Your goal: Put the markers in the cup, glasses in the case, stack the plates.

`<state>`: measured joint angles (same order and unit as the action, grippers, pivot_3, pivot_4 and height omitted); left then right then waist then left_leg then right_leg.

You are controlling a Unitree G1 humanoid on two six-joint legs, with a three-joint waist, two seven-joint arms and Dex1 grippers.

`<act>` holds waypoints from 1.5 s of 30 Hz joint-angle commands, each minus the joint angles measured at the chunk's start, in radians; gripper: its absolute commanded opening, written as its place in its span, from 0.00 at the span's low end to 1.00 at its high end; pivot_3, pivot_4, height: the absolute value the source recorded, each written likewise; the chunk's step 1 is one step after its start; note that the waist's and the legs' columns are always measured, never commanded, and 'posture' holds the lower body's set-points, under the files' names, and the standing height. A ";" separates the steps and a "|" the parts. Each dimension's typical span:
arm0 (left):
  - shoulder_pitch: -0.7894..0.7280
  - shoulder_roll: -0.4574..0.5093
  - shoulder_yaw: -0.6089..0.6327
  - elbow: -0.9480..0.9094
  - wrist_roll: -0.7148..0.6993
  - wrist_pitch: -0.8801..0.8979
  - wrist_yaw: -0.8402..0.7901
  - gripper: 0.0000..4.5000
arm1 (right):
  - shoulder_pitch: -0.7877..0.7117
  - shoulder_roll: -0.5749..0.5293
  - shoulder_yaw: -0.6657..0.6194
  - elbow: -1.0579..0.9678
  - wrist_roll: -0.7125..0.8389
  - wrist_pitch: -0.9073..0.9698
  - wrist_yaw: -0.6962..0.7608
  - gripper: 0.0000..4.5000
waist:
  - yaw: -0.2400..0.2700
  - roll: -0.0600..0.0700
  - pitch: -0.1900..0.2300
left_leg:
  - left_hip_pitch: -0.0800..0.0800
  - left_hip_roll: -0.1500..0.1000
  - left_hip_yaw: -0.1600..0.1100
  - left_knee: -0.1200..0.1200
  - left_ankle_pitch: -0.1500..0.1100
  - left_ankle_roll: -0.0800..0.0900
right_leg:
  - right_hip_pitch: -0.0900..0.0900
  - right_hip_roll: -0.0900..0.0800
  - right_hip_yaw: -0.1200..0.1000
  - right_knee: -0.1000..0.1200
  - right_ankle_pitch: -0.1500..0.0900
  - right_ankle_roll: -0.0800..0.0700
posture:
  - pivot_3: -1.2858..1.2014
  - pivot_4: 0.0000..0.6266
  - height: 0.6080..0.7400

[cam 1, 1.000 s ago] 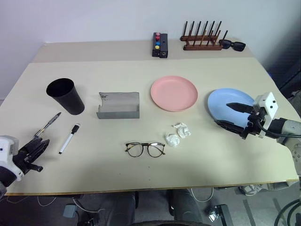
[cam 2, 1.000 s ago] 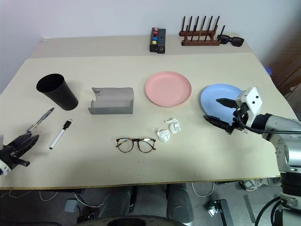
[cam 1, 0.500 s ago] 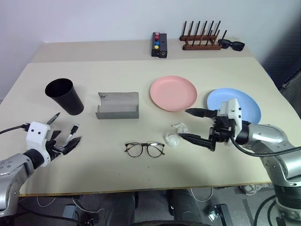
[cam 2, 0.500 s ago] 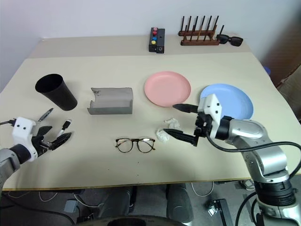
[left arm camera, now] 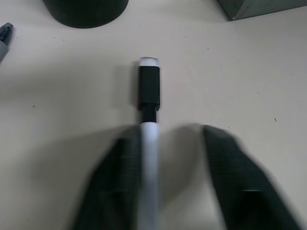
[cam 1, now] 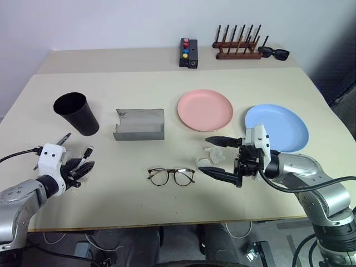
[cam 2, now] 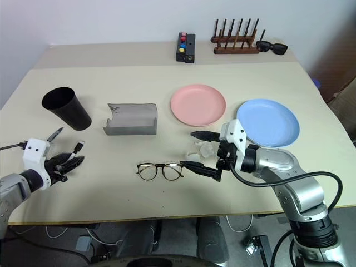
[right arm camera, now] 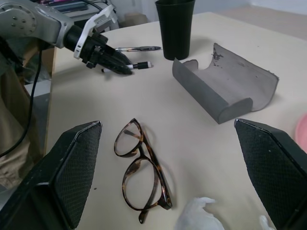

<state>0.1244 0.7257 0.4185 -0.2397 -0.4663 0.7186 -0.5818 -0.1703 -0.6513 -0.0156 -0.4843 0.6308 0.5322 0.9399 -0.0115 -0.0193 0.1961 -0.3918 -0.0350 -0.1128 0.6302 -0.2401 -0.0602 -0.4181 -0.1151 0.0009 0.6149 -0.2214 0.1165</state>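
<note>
Your white marker is lying flat near the left edge of the surface. It is thin and white, with a black cap pointing at the black cup. The dark marker is lying just beside it, closer to the left edge. Your left pincer is sitting around the white marker, one finger touching it and the other apart, so it is partly open and not yet squeezing. A second ago this pincer was back near the front left corner; now it is over the marker.

The brown glasses are lying folded near the front edge, in front of the grey case. Your right pincer is wide open and holding nothing. It has moved from the blue plate toward the glasses and is now over the white crumpled bits. The pink plate is sitting beside the blue one.
</note>
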 commanded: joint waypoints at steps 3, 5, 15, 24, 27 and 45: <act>-0.003 0.008 0.015 -0.002 0.008 -0.001 0.004 0.00 | 0.002 0.011 -0.004 -0.013 0.009 -0.027 0.002 1.00 | 0.000 0.000 0.000 | 0.000 0.000 0.000 0.000 0.000 0.000 | 0.000 0.000 0.000 0.000 0.000 0.000 | 0.52 0.24 0.95; 0.003 0.013 0.017 -0.005 0.011 -0.005 -0.002 0.00 | 0.001 0.014 -0.001 -0.008 0.008 -0.030 0.002 1.00 | 0.000 0.000 0.000 | 0.000 0.000 0.000 0.000 0.000 0.000 | 0.000 0.000 0.000 0.000 0.000 0.000 | 0.52 0.24 0.95; -0.028 -0.046 0.150 -0.175 -0.184 -0.154 -0.117 0.00 | -0.030 0.036 0.020 0.038 -0.002 -0.053 0.011 1.00 | 0.003 0.000 0.000 | -0.001 0.000 0.000 0.000 0.000 0.000 | 0.000 0.000 0.000 0.000 0.000 0.000 | 0.52 0.24 0.95; -0.345 -0.105 0.205 -0.060 -0.063 -0.422 0.112 0.00 | -0.114 0.113 0.040 0.095 -0.035 -0.105 -0.018 1.00 | -0.002 0.000 0.000 | 0.000 0.000 0.000 0.000 0.000 0.000 | 0.000 0.000 0.000 0.000 0.001 0.001 | 0.52 0.24 0.95; -0.445 -0.107 0.176 0.095 0.097 -0.615 0.205 0.00 | -0.150 0.146 0.054 0.123 -0.053 -0.127 -0.032 1.00 | -0.003 0.000 0.000 | 0.000 0.000 -0.001 0.000 0.000 0.000 | 0.000 0.001 0.000 0.001 0.002 0.003 | 0.52 0.24 0.95; -0.728 -0.230 0.018 0.687 0.211 -1.079 0.255 0.00 | -0.262 0.366 0.116 0.168 -0.003 -0.099 -0.095 1.00 | -0.007 -0.001 0.000 | 0.000 -0.001 -0.002 0.000 0.000 0.000 | 0.000 0.002 0.000 0.001 0.005 0.008 | 0.52 0.24 0.95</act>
<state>-0.5852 0.4871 0.4330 0.4522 -0.2522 -0.3257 -0.3252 -0.4169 -0.2940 0.0989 -0.2997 0.6130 0.4379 0.8484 -0.0188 -0.0199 0.1958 -0.3915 -0.0356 -0.1145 0.6305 -0.2397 -0.0603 -0.4182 -0.1132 0.0007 0.6163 -0.2160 0.1245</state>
